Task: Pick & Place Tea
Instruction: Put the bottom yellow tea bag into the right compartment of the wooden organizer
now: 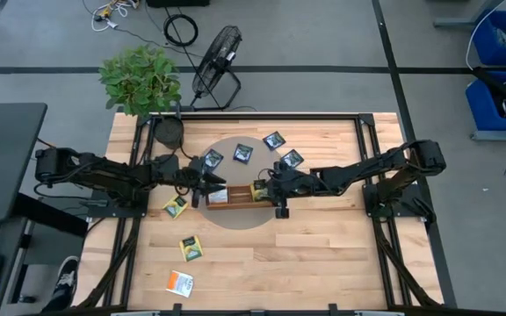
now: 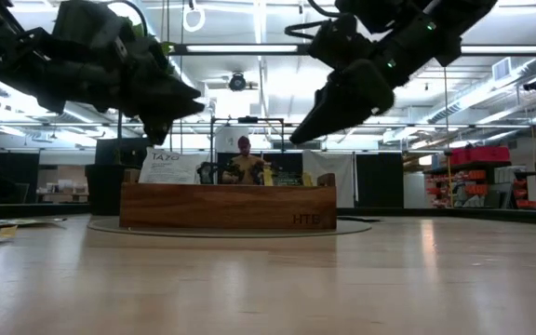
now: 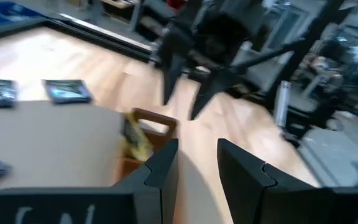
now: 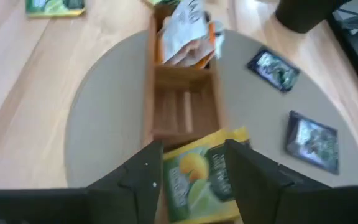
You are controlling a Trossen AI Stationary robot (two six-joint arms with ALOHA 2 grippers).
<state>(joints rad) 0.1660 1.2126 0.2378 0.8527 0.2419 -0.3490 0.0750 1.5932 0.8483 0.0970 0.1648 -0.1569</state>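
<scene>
A long wooden tray (image 1: 235,199) lies on a round grey mat. Its left end holds an orange-and-white sachet (image 4: 185,37), its right end a yellow-green sachet (image 4: 197,180) lying tilted on the end compartment. My right gripper (image 4: 191,174) hangs open above that end, a finger on either side of the yellow-green sachet without touching it. My left gripper (image 3: 197,165) hovers open over the tray's left end (image 1: 211,195). In the low view both grippers (image 2: 170,112) (image 2: 305,130) are well above the tray (image 2: 226,207). Loose sachets lie flat around it.
Several navy sachets (image 1: 242,153) lie on the mat's far side. Two yellow-green ones (image 1: 176,206) (image 1: 191,248) and an orange-and-white one (image 1: 180,282) lie on the wood nearer me, left of centre. A potted plant (image 1: 140,79) and a fan stand beyond the far-left corner.
</scene>
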